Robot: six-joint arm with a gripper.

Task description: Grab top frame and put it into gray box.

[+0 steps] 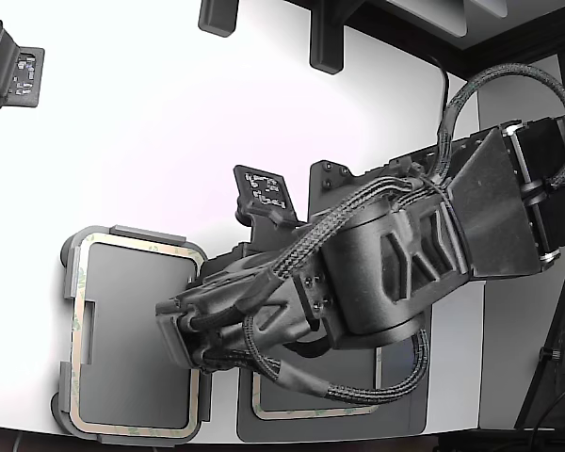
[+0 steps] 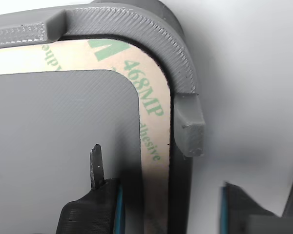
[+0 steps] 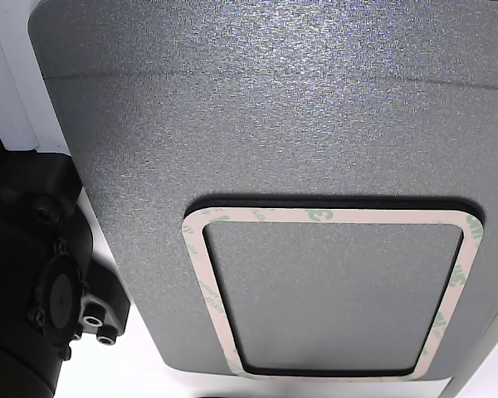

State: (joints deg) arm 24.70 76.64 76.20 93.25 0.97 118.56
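The gray box (image 1: 68,311) sits at the lower left of the exterior view. Inside it the top frame (image 1: 141,243) lies flat, a thin beige outline along the walls. Up close, the wrist view shows a rounded corner of the box wall (image 2: 136,29) with the frame (image 2: 154,122), printed in green, tucked under it. My gripper (image 1: 177,334) hovers over the box's right-hand side in the exterior view. It is open (image 2: 167,195): one finger (image 2: 88,209) is over the box floor and the other finger (image 2: 241,209) is outside the wall. Nothing is clamped.
A second beige frame (image 3: 332,214) lies on a dark gray mat (image 3: 274,108), partly hidden under my arm in the exterior view (image 1: 311,411). A second arm's black part (image 1: 9,66) sits at the top left, and black clamps (image 1: 325,42) stand at the table's far edge.
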